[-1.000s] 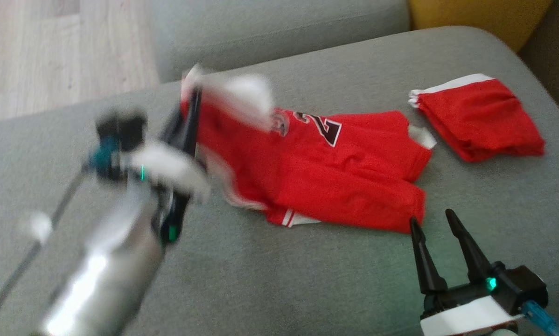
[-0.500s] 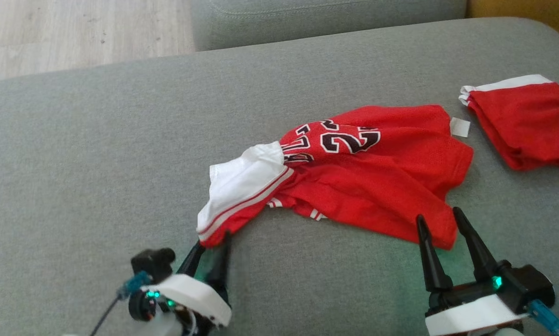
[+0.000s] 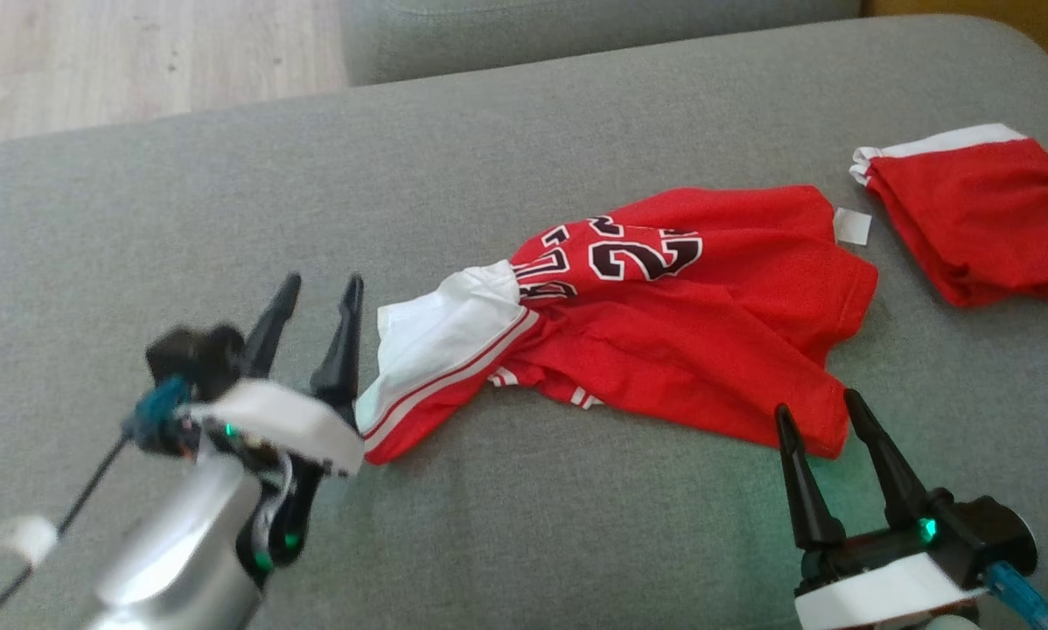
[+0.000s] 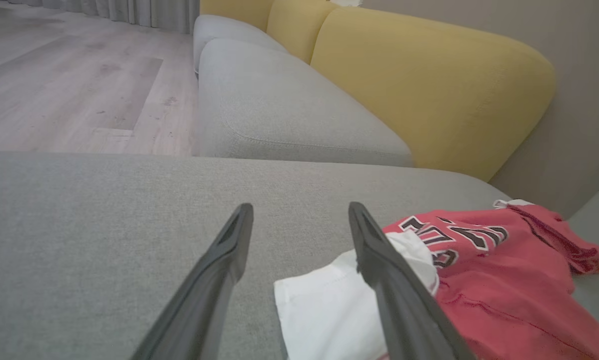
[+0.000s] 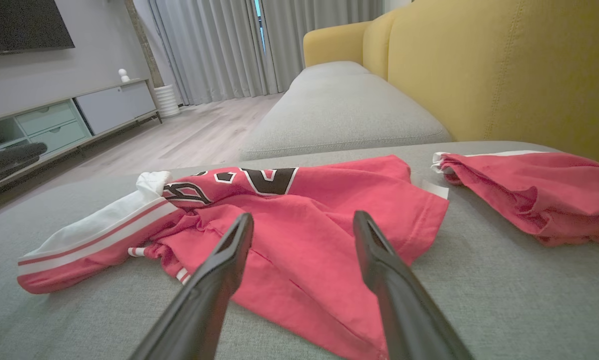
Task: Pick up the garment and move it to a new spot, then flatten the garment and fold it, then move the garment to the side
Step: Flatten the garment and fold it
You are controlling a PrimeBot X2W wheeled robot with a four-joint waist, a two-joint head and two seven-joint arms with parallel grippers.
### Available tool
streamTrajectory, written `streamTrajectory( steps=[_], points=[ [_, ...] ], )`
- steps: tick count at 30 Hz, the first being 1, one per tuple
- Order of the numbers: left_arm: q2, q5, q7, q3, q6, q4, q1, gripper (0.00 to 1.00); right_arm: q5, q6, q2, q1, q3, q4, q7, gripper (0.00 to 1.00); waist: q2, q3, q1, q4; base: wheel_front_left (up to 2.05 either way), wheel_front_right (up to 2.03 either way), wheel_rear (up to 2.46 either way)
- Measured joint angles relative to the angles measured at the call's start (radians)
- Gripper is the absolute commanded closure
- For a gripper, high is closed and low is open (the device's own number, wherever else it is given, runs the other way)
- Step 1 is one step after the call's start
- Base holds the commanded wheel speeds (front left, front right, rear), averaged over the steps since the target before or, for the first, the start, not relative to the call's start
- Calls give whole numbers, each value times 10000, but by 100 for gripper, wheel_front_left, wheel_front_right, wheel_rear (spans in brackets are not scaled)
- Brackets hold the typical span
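Note:
The garment is a red jersey with black-and-white numbers and a white sleeve, lying crumpled on the grey sofa seat. My left gripper stands open just left of the white sleeve end, with nothing between its fingers. In the left wrist view the garment lies to the right of the left gripper, the sleeve partly behind the right finger. My right gripper is open at the garment's near right hem. The right wrist view shows the garment spread in front of the right gripper.
A second red piece with a white band lies bunched at the far right of the seat. Yellow back cushions rise behind the sofa, and another grey seat adjoins it. Wood floor lies beyond the far left edge.
My left gripper pulled the sleeve down and left, let it go and opened, and now stands beside the sleeve end. The head camera shifted. The right gripper stayed open.

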Motion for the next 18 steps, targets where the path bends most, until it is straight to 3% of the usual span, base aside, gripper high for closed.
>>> streamTrajectory(
  steps=[3, 11, 18],
  points=[
    [71, 261, 713, -253, 117, 291, -608, 0, 0, 0, -29, -12, 61, 2, 0, 0, 0, 146, 0, -70, 0, 0, 0],
    [-485, 1256, 1779, -1444, 10, 3218, -1790, 0, 0, 0, -132, -608, 207, 4, 0, 0, 0, 642, 1, -298, 0, 0, 0],
    [-1022, 1409, 1398, -1639, -485, 5079, -2590, 0, 0, 0, -161, -607, 238, 12, 0, 0, 0, 891, 1, -492, 0, 0, 0]
  ],
)
